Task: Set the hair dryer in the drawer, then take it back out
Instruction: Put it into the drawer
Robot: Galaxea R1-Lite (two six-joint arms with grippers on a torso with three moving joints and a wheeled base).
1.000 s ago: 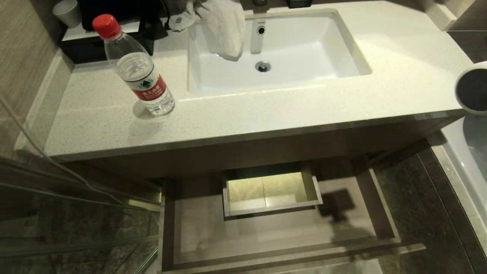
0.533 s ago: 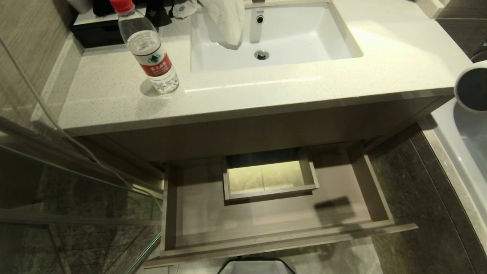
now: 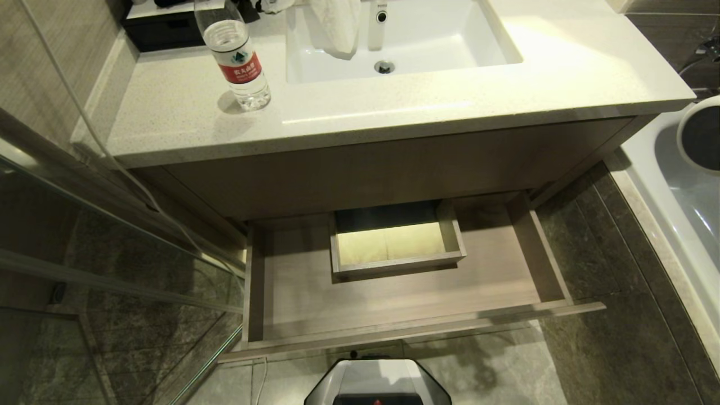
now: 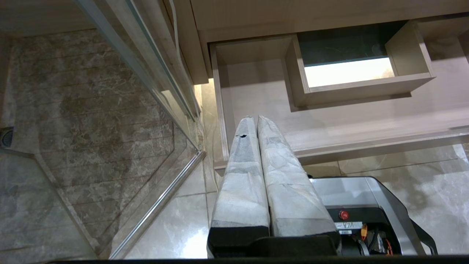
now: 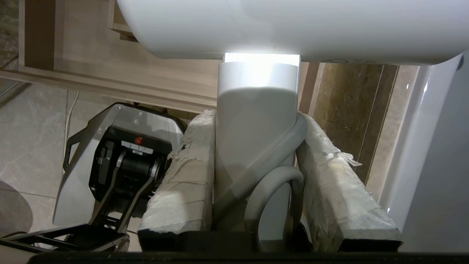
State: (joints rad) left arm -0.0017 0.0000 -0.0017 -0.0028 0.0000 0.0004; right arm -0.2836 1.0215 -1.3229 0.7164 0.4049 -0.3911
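Speckled pale stone countertop (image 3: 185, 112) with its white sink (image 3: 450, 39) is filling the upper head view; a water bottle (image 3: 236, 56) is standing on it near the basin. Below, the drawer (image 3: 292, 292) is sitting pulled fully out, its light-wood floor bare around the boxed cut-out (image 3: 394, 239) at mid-back. Judging from that, the drawer is ready but the putting-in half is not yet done, and the taking-out half is waiting behind it. Hair dryer (image 3: 700, 135) is showing only as a round barrel mouth at the right edge of the head view, off to the right of the drawer and apparently above it, over the white tub rim. Right gripper (image 5: 256, 146) is clamping the hair dryer handle, padded fingers (image 5: 187, 161) pressing either side, part-way apart, with a loop of cord caught between. Left gripper (image 4: 257, 121) is hanging idle over the drawer's left front corner, fingers together, empty.
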